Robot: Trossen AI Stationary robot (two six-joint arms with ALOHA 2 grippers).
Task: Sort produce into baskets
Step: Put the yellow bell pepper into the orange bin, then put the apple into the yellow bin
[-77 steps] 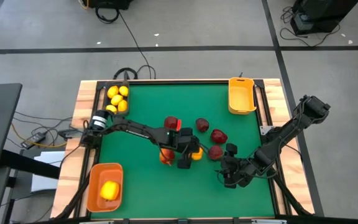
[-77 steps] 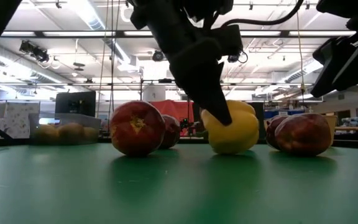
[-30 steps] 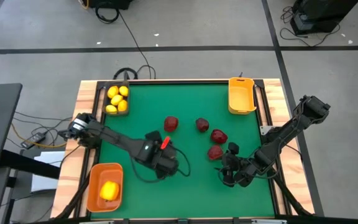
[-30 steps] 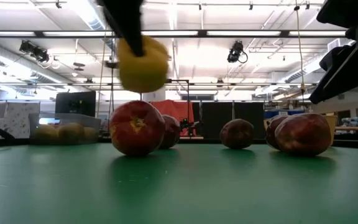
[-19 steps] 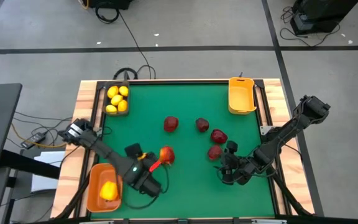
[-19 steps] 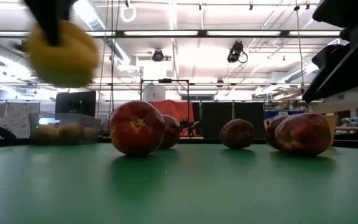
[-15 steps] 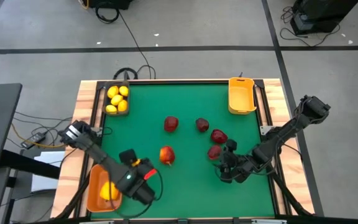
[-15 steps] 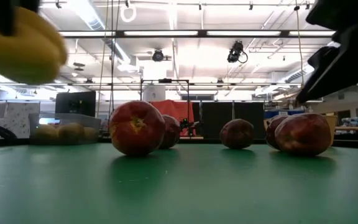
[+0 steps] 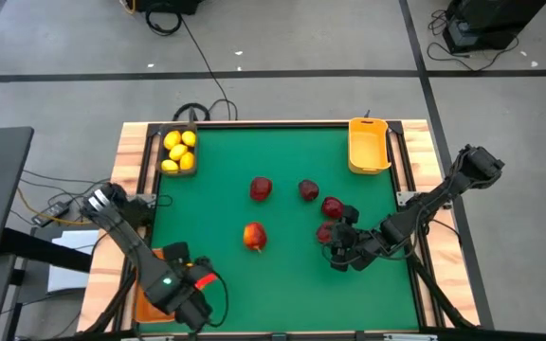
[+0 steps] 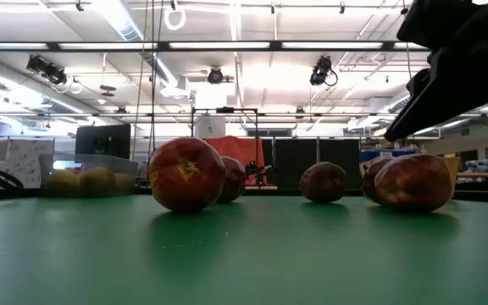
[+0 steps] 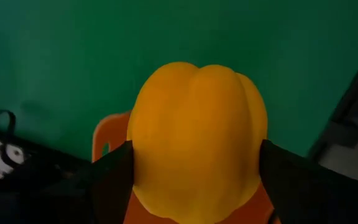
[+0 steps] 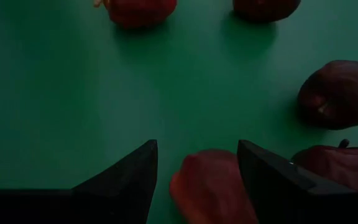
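My left gripper (image 9: 173, 289) is shut on a bigger yellow piece (image 11: 197, 143) above the deeper orange basket (image 9: 146, 258) at the near left. My right gripper (image 9: 339, 248) is open, low over the green table at the right. Its fingers stand on either side of a dark red piece (image 12: 210, 186) without plainly touching it. Other dark red pieces (image 9: 261, 188) (image 9: 308, 190) (image 9: 333, 206) and a red-yellow one (image 9: 254, 236) rest on the table. Little yellow ones lie in the black basket (image 9: 178, 152). My left gripper pinches the yellow piece between its two fingers (image 11: 114, 180), one on each of its opposite sides (image 11: 143, 168) at about its widest part. The fingers come from above, slanting down. The piece hangs clear over the orange basket's rim (image 11: 107, 134).
The yellow-orange basket (image 9: 369, 145) stands at the far right corner. In the low view the red pieces (image 10: 186, 174) (image 10: 413, 182) stand in a row, with my right arm (image 10: 456, 68) above them. Bare green table lies along the near edge.
My left gripper has carried the yellow piece, lifted clear, from the table's middle toward the near left corner, and now it is over the deeper orange basket. The piece has left the low view. My right gripper has gone a little toward the dark red pieces.
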